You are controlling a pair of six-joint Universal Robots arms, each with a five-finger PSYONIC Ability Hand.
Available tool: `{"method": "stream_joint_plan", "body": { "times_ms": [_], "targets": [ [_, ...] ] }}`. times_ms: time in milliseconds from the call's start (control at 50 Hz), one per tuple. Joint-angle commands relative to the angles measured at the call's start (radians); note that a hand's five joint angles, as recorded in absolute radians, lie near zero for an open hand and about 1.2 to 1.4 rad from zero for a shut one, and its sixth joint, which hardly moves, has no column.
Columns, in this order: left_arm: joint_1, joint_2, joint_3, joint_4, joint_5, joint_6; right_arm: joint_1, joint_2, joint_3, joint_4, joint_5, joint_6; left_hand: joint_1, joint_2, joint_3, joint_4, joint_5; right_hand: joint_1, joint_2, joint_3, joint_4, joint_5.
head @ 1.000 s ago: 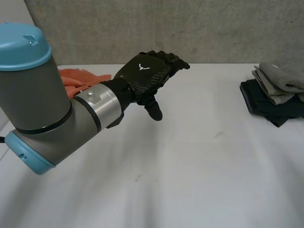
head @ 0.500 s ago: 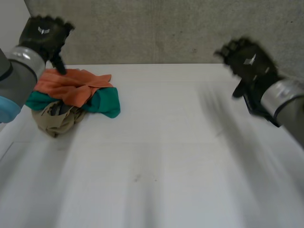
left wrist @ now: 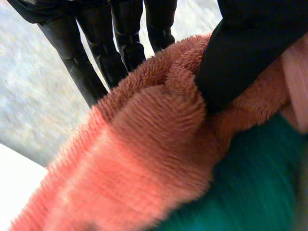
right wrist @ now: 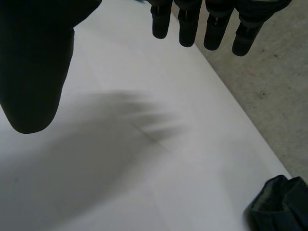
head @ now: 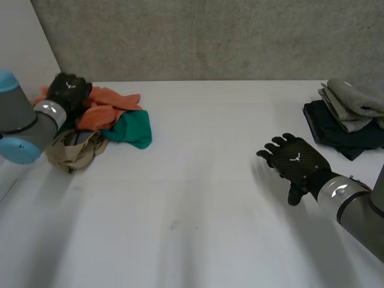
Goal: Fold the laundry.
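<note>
At the upper left of the head view, the left arm [head: 21, 123] reaches over a heap of loose laundry at the table's [head: 198, 204] far left corner. The left hand [head: 67, 91] sits on top of the heap, on the orange cloth [head: 108, 107]. In the left wrist view its fingers [left wrist: 96, 53] run straight past the far side of that fleecy cloth while the thumb [left wrist: 240, 53] presses into the near side. A raised fold lies between them, and the hand is closing on it. A green cloth [head: 129, 129] lies under the orange one, spilling toward the middle of the table. A tan cloth [head: 72, 153] is bunched at the near side of the heap, touching both.

At the lower right of the frame the right hand [head: 295, 161] hangs over bare table, palm down, grasping nothing. The right wrist view shows its fingers [right wrist: 187, 24] straight and spread, apart from the thumb [right wrist: 33, 72].

At the right edge, well apart from the heap, stands a folded stack with a grey cloth [head: 357, 99] on top of dark cloths [head: 336, 129].
</note>
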Motion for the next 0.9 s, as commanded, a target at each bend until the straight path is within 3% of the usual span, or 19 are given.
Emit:
{"method": "stream_joint_plan", "body": {
  "times_ms": [20, 240, 360, 460, 520, 560, 680, 740, 900],
  "targets": [
    [-0.083, 0.244, -0.095, 0.003, -0.024, -0.170, -0.013, -0.052, -0.007, -0.001, 0.001, 0.011, 0.335, 0.215, 0.228, 0.203, 0.276, -0.050, -0.033, -0.033, -0.033, -0.049],
    [-0.306, 0.560, -0.290, 0.066, -0.018, -0.566, -0.070, -0.157, -0.007, -0.018, 0.005, 0.100, 0.335, 0.215, 0.228, 0.203, 0.276, -0.050, -0.033, -0.033, -0.033, -0.049],
    [-0.485, 0.519, -0.383, 0.064, -0.027, -0.637, -0.110, -0.183, -0.010, -0.018, 0.005, 0.193, 0.335, 0.215, 0.228, 0.203, 0.276, -0.050, -0.033, -0.033, -0.033, -0.049],
    [-0.602, 0.342, -0.403, 0.027, -0.035, -0.637, -0.130, -0.184, -0.018, -0.017, 0.007, 0.260, 0.335, 0.215, 0.228, 0.203, 0.276, -0.050, -0.033, -0.033, -0.033, -0.049],
    [-0.622, 0.285, -0.394, -0.022, -0.047, -0.636, -0.134, -0.183, -0.028, -0.007, 0.008, 0.281, 0.335, 0.215, 0.228, 0.203, 0.276, -0.050, -0.033, -0.033, -0.033, -0.049],
    [-0.640, 0.266, -0.391, -0.075, -0.067, -0.623, -0.137, -0.183, -0.033, -0.004, 0.008, 0.290, -0.162, -0.282, -0.268, -0.294, -0.221, -0.050, -0.033, -0.033, -0.033, -0.049],
    [-0.651, 0.380, -0.411, -0.103, -0.111, -0.585, -0.133, -0.181, -0.038, 0.025, 0.008, 0.295, -0.738, -0.858, -0.844, -0.870, -0.797, -0.050, -0.033, -0.033, -0.033, -0.049],
    [-0.630, 0.451, -0.440, -0.100, -0.125, -0.577, -0.131, -0.175, -0.051, 0.080, 0.010, 0.310, -0.763, -0.883, -0.869, -0.895, -0.822, -0.050, -0.033, -0.033, -0.033, -0.049],
    [-0.469, 0.591, -0.619, -0.096, -0.133, -0.513, -0.114, -0.125, -0.105, 0.333, 0.002, 0.326, -0.737, -0.856, -0.843, -0.868, -0.796, -0.050, -0.033, -0.033, -0.033, -0.049]
  ]
}}
